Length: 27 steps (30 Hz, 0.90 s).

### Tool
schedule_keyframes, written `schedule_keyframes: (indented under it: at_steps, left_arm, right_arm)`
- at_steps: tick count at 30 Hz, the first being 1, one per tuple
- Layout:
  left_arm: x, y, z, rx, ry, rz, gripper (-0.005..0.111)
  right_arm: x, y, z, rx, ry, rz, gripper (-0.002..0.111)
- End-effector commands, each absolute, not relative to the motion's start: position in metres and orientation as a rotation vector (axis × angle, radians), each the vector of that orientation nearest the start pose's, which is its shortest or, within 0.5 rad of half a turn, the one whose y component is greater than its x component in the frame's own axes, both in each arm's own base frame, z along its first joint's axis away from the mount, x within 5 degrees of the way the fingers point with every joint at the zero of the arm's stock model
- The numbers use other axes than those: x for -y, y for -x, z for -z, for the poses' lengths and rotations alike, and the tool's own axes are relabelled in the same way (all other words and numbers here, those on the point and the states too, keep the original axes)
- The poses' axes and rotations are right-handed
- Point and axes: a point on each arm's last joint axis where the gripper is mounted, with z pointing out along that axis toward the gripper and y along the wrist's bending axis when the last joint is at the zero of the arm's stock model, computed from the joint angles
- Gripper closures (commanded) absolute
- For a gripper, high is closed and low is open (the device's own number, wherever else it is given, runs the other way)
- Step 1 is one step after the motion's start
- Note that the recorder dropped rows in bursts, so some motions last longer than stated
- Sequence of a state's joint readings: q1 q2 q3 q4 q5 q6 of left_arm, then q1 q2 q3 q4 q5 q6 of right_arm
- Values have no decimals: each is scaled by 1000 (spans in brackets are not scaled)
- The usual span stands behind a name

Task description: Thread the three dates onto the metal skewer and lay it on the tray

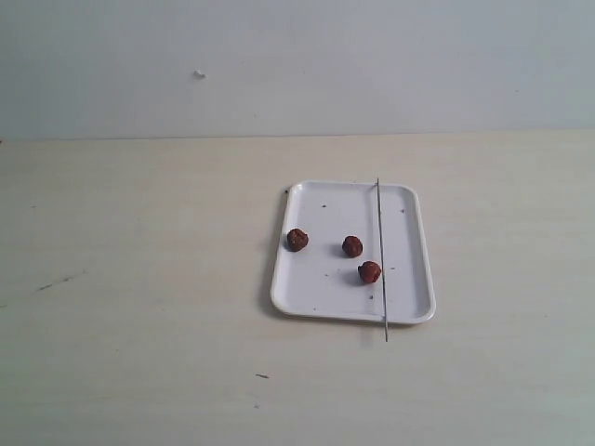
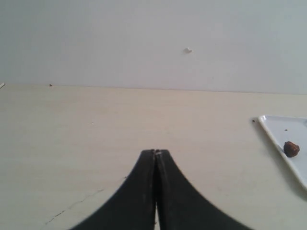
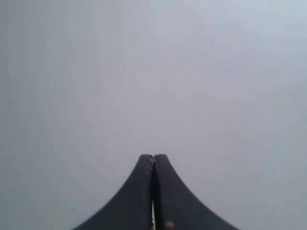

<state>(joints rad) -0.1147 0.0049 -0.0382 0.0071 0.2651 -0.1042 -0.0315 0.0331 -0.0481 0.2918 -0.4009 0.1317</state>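
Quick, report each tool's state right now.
Left tool: closed, holding nothing.
Right tool: closed, holding nothing.

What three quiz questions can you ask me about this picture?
1. How many dates lie on the tray?
2. Where is the metal skewer? A: lying across the tray. B: on the table, away from the tray. C: held in a gripper.
3. True or false: the left gripper is wide open.

Key: 1. Three. 2. A. 3. False, it is shut.
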Motion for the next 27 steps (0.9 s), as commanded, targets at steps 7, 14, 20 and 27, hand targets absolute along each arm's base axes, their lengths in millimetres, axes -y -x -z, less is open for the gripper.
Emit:
schedule_keyframes:
  at_steps: [7,14,20,27]
  left_arm:
    - [6,-53,-201,-1717,-11,161,107]
    - [6,-53,-201,-1717,-11,161,107]
    - [6,-53,-201,-1717,-11,161,107]
    - [6,-53,-201,-1717,-11,161,107]
  right_arm:
    - [5,-162,-336,-1666,-295,-228,108]
    - [-6,-264,-306,-2367,-182,-265,108]
    - [-36,-303,-254,-2670,-152,-340,108]
    - [-102,-318,-191,-2864,-21,-315,108]
